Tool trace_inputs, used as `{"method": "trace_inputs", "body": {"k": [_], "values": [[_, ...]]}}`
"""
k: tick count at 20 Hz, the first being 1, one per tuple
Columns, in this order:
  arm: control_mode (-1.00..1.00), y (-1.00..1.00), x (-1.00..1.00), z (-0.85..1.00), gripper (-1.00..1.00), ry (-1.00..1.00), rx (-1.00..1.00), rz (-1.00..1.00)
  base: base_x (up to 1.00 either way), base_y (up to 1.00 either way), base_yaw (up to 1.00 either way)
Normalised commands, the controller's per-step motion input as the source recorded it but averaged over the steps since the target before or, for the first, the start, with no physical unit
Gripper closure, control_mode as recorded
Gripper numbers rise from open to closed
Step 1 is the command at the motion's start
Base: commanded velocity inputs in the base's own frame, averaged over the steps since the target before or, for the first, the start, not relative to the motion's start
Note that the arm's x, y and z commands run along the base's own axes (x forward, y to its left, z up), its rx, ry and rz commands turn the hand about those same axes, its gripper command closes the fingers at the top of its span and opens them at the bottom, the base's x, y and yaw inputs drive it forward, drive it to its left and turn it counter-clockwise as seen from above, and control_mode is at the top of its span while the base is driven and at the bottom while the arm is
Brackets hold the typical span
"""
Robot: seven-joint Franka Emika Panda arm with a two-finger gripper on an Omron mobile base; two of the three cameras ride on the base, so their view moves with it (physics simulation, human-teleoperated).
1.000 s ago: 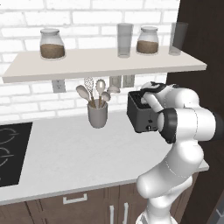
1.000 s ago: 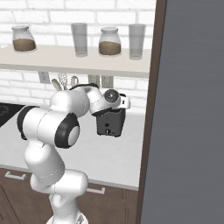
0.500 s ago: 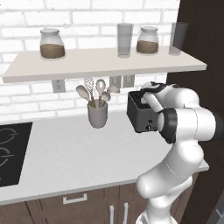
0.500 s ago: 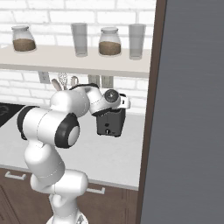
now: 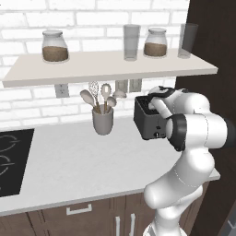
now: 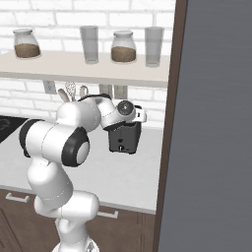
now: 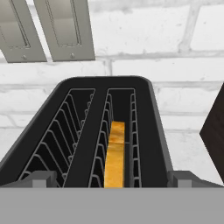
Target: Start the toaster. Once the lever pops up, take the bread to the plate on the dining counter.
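The dark toaster (image 5: 146, 123) stands on the pale worktop against the brick wall, beside a dark tall panel. It also shows under my hand in the right base view, toaster (image 6: 124, 139). From the hand view I look down into the toaster (image 7: 155, 131) and its two slots. The bread (image 7: 116, 155) sits low in the right slot, its yellow-brown crust edge up. My gripper (image 7: 112, 180) hovers just above the toaster's near edge, open, with one fingertip at each side of the body and nothing between them. The plate and the dining counter are out of view.
A grey utensil cup (image 5: 103, 121) with spoons stands left of the toaster. A shelf (image 5: 110, 67) with jars and glasses hangs overhead. A black hob (image 5: 11, 161) lies at the far left. The dark panel (image 6: 211, 123) walls off the right side.
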Motion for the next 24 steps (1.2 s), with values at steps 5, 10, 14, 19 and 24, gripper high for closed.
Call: {"method": "trace_inputs", "body": {"k": [5,10,14,19,24], "values": [[-1.0,0.0,0.0,0.0,-1.0,0.0,0.0,0.0,0.0,0.0,0.0],[-1.0,0.0,0.0,0.0,-1.0,0.0,0.0,0.0,0.0,0.0,0.0],[-1.0,0.0,0.0,0.0,-1.0,0.0,0.0,0.0,0.0,0.0,0.0],[-1.0,0.0,0.0,0.0,-1.0,0.0,0.0,0.0,0.0,0.0,0.0],[-1.0,0.0,0.0,0.0,-1.0,0.0,0.0,0.0,0.0,0.0,0.0]]}}
